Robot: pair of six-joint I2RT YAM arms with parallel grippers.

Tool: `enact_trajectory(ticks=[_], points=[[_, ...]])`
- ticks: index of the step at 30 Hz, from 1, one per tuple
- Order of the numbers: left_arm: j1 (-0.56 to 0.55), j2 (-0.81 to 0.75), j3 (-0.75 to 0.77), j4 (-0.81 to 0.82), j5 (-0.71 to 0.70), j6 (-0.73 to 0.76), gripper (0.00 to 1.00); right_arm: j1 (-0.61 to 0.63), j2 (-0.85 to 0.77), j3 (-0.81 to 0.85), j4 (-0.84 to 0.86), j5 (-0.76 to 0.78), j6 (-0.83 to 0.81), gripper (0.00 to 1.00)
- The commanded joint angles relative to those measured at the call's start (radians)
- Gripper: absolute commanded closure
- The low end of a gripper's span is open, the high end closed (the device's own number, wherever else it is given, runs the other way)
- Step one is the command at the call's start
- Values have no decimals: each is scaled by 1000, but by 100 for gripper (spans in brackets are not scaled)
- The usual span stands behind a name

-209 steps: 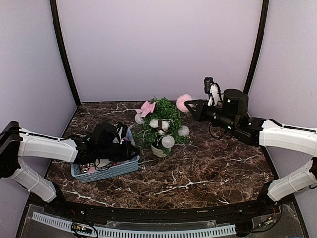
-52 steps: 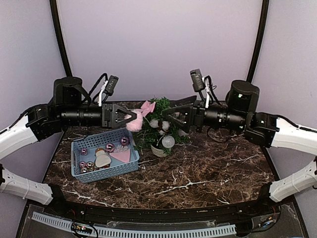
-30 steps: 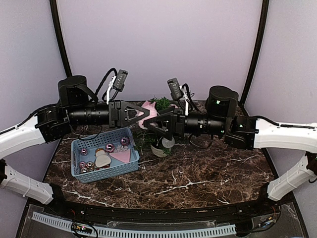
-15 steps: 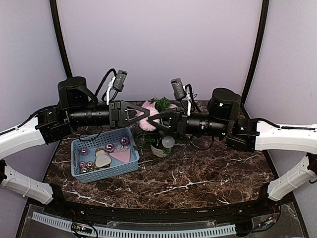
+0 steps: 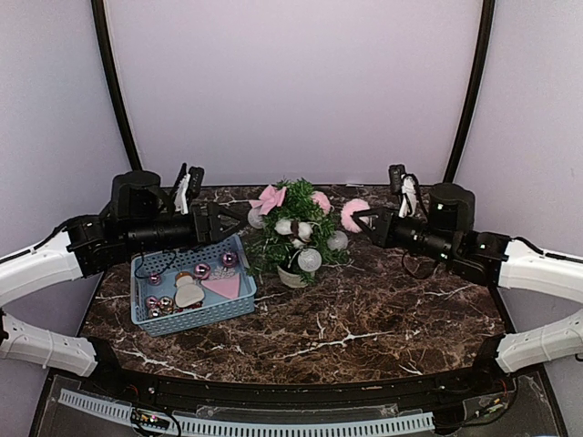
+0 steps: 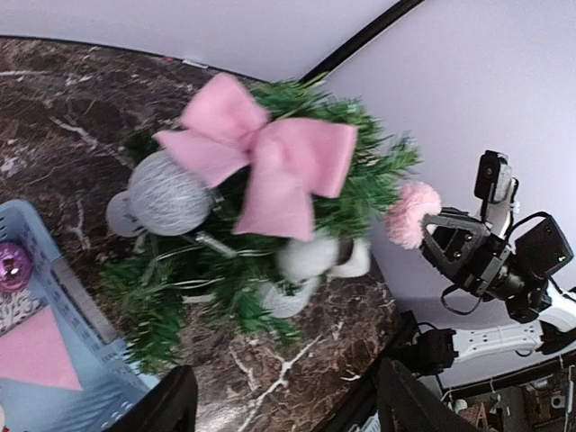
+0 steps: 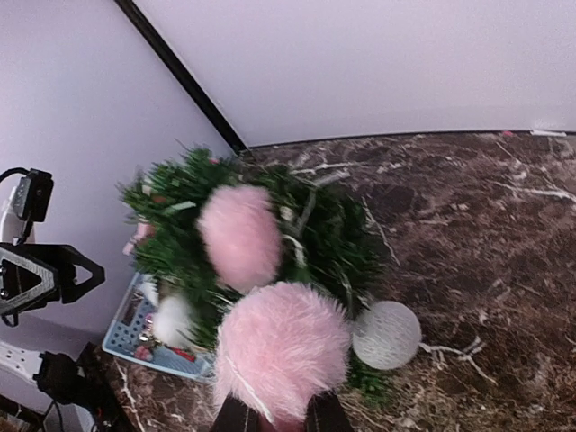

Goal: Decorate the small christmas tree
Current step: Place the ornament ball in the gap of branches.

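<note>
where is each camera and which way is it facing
Top external: high behind the robot, looking down at the small green christmas tree; left gripper and right gripper show.
Left wrist: faces right across the tree; open left gripper at bottom.
Right wrist: faces left at the tree; right gripper pinches a fluffy pink pompom.
Wrist views share tree and pompom.

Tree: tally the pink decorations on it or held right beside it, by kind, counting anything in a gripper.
Pink bows: 1, the pink bow on the small christmas tree.
Pink pompoms: 2, the tree pompom near the top and the held pompom in the right gripper.
Total: 3
</note>
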Motion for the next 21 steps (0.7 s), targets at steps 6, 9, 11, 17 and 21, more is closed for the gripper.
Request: enact_trajectory(ticks=[6,9,11,17,21], points=[[53,55,-129,61,64,-88,45,-75,149,-70,151,-65,48,100],[54,85,-135,101,83,-87,48,-78,200,-59,200,-95,45,100],[54,108,-138,134,96,-89,48,-80,228,-52,222,-109,40,100],[55,193,-137,220,154,-102,50,-83,317,-27,266,-163,35,100],[55,249,-115,244,182,-98,51,-83,356,-23,317,-215,42,100]])
